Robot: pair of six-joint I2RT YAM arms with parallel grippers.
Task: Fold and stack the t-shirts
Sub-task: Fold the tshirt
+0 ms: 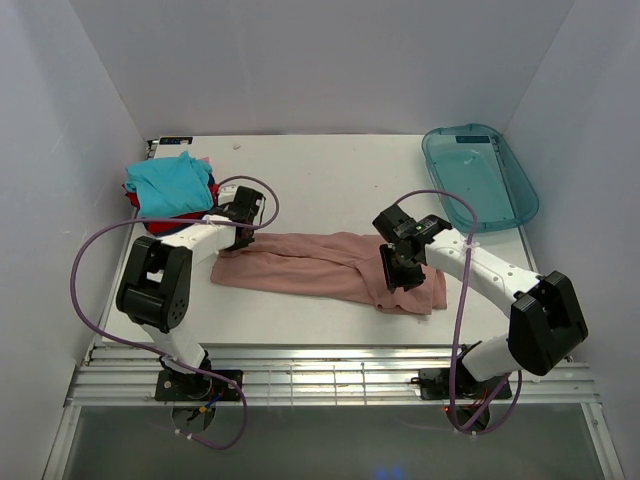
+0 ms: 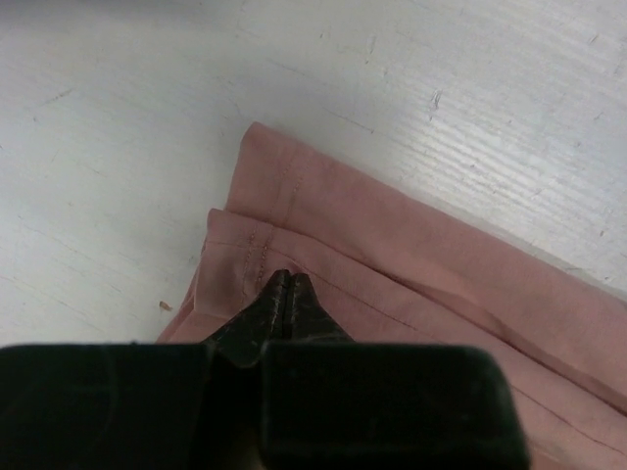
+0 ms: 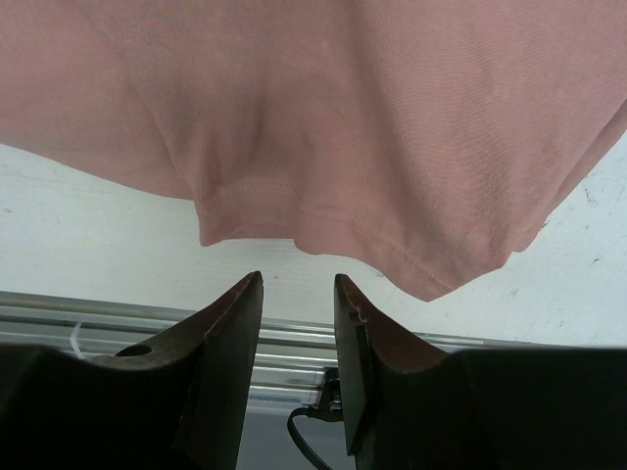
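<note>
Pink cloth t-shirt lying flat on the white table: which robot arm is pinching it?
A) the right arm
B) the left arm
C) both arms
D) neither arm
B: on the left arm the jaws are shut on the hem of the dusty-pink cloth t-shirt, while on the right arm they stand open at its edge with nothing between them.

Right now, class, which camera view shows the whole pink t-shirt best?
Top external: the whole pink t-shirt lies as a long strip on the table. Left wrist shows only a hemmed corner; right wrist only a hem edge.
</note>
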